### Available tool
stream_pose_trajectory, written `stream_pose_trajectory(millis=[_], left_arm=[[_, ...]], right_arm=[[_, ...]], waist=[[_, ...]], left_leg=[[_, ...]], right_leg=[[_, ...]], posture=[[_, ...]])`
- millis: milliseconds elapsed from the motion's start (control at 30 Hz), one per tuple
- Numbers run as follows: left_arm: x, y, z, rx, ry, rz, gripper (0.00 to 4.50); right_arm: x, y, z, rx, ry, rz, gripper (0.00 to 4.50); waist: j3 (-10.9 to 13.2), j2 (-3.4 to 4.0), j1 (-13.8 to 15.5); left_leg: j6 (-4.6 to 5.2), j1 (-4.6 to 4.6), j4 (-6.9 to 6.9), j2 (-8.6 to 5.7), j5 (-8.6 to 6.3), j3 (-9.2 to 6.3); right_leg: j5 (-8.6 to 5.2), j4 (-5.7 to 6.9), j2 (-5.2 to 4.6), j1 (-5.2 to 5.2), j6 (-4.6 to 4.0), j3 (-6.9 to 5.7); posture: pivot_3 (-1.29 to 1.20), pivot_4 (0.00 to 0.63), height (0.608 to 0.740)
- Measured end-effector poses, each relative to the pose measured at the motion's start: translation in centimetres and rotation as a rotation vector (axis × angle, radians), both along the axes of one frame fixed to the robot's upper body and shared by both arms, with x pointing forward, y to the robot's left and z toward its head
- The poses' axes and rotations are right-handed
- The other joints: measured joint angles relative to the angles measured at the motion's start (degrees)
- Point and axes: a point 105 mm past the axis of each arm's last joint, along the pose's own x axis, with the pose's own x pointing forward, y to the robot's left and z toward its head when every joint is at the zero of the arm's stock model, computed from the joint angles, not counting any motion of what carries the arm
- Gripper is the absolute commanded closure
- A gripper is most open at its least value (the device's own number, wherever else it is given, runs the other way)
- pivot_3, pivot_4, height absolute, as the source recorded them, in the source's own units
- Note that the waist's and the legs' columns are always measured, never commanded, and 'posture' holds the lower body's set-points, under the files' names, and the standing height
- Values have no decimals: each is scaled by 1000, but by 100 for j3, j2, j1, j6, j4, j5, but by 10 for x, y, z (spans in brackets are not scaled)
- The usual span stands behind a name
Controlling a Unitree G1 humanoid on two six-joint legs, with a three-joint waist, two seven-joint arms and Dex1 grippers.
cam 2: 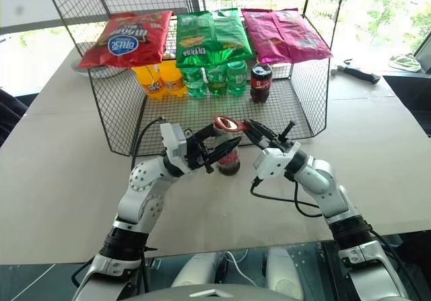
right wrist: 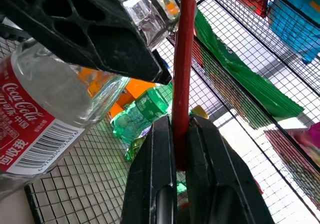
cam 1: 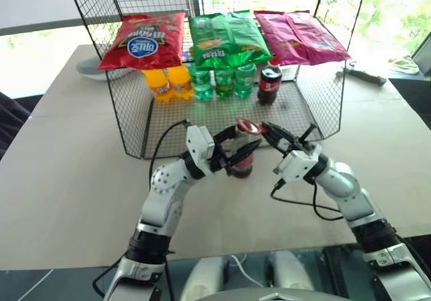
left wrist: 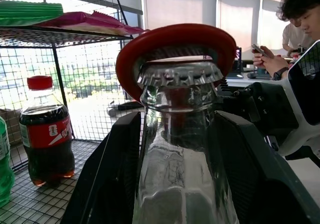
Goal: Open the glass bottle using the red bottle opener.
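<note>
The glass bottle (cam 1: 242, 165) stands upright on the table in front of the wire rack, and my left gripper (cam 1: 244, 151) is shut on its neck below the cap. In the left wrist view its fingers (left wrist: 107, 176) flank the clear neck, whose silvery crown cap (left wrist: 180, 73) is still in place. The ring head of the red bottle opener (cam 1: 247, 126) sits at the cap, wrapped around and behind it (left wrist: 175, 39). My right gripper (cam 1: 269, 135) is shut on the opener's handle (right wrist: 183, 78), coming in from the right.
A wire rack (cam 1: 310, 106) stands just behind the bottle, with chip bags (cam 1: 222, 38) on top. Beneath them are orange (cam 1: 168, 82) and green bottles (cam 1: 222, 82) and a plastic cola bottle (cam 1: 269, 84). A black tool (cam 1: 363, 76) lies far right. A person (left wrist: 295, 18) sits beyond.
</note>
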Motion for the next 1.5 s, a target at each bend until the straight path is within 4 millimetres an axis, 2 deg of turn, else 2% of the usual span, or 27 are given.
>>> stream_pose_trajectory(millis=[167, 500, 1333, 1367, 1433, 1500], left_arm=[[1, 2, -1, 0, 10, 5, 2683], [1, 1, 0, -10, 11, 6, 2683], [2, -5, 0, -21, 16, -8, 2683], [2, -5, 0, -21, 16, -10, 2683], [3, -6, 0, -24, 18, -9, 2683], [4, -6, 1, -25, 17, -7, 2683]], right_arm=[[3, -1, 4, -62, -62, 11, 4500], [8, -7, 17, -182, -213, 32, 4500], [15, -24, 36, -354, -478, 28, 4500], [16, -25, 37, -353, -489, 25, 4500], [16, -26, 53, -363, -562, 16, 4500], [16, -26, 56, -373, -587, 12, 4500]], waist=[[0, 0, -4], [1, 1, 4], [8, 4, 39], [8, 4, 41], [7, 3, 17], [7, 2, 6]], left_leg=[[6, 32, -7, 2, -3, -1], [0, 28, -7, 1, 0, -1], [-1, 20, -7, -3, 0, -4], [-1, 20, -7, -3, 0, -4], [-1, 22, -9, -1, 0, -3], [-1, 24, -20, 0, 1, -1]], right_leg=[[-1, -1, 3, 32, 0, 0], [-1, -3, 1, 32, 0, -1], [-1, -11, -2, 31, 0, -3], [-1, -11, -2, 31, 0, -4], [-1, -13, 0, 32, 0, -3], [-1, -16, 0, 31, -1, 0]], posture=[[0, 150, 740], [0, 150, 740], [0, 150, 740], [0, 150, 740], [0, 150, 740], [0, 150, 740]])
